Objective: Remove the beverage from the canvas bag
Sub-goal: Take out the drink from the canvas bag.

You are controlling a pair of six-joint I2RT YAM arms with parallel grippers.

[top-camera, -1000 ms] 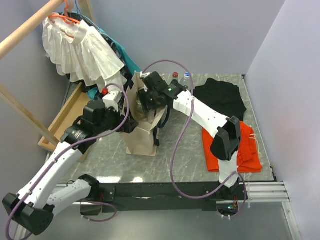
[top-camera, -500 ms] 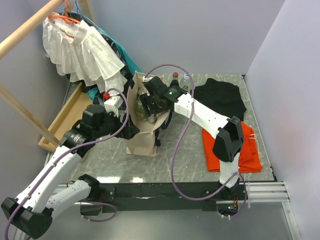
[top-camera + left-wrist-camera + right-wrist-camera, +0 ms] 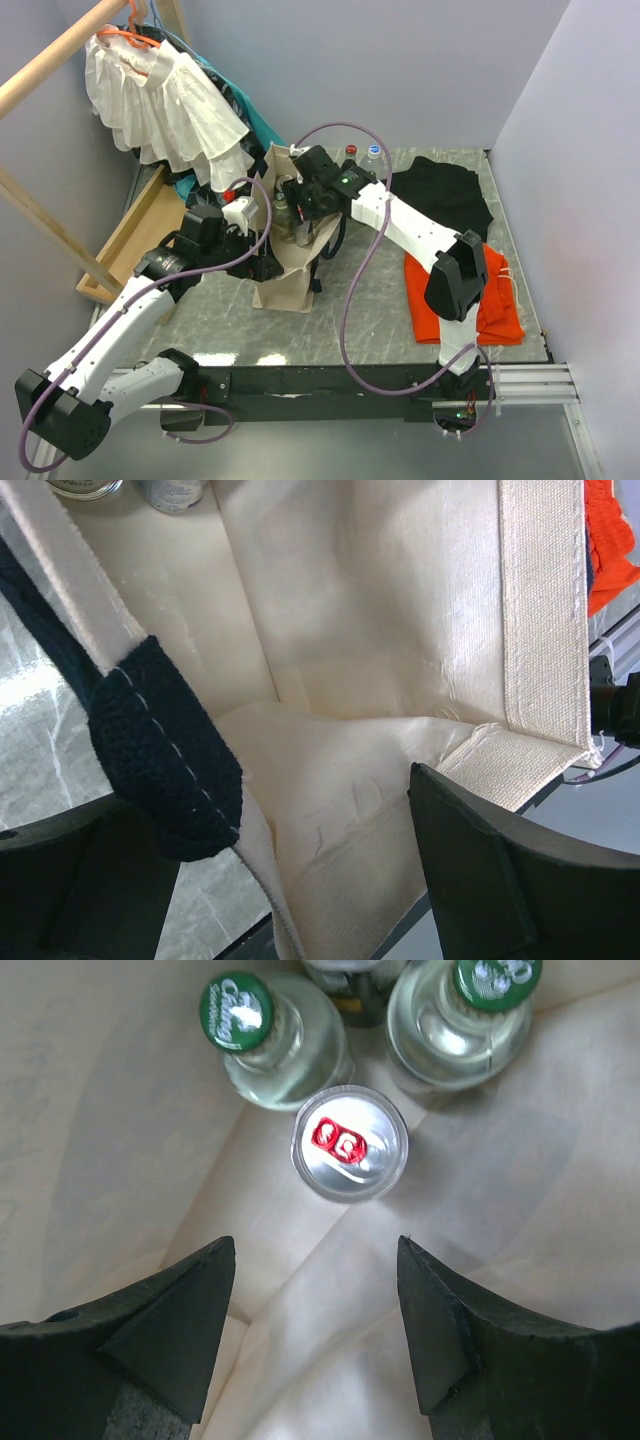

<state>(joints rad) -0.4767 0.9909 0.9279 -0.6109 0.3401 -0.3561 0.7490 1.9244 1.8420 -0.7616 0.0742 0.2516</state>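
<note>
The cream canvas bag [image 3: 284,280] stands upright mid-table with its mouth open. My right gripper [image 3: 298,208] hangs over that mouth, pointing down. In the right wrist view the right gripper [image 3: 315,1245] is open and empty. Just past its fingertips, a silver can [image 3: 350,1145] with a red tab stands on the bag's floor. Two clear green-capped bottles [image 3: 237,1010] [image 3: 497,980] stand behind it. My left gripper [image 3: 258,252] is at the bag's left rim. In the left wrist view the left gripper [image 3: 290,810] is open, with the rim and a navy handle patch [image 3: 160,745] between its fingers.
A white ruffled garment [image 3: 165,100] hangs from a wooden rail at the back left, above a wooden frame [image 3: 130,235]. Two bottles [image 3: 350,152] stand at the table's back edge. A black cloth [image 3: 440,195] and an orange cloth [image 3: 480,300] lie to the right.
My left arm has lowered slightly, keeping its gripper at the bag's left rim. The right gripper has stayed over the bag's mouth, shifting only slightly.
</note>
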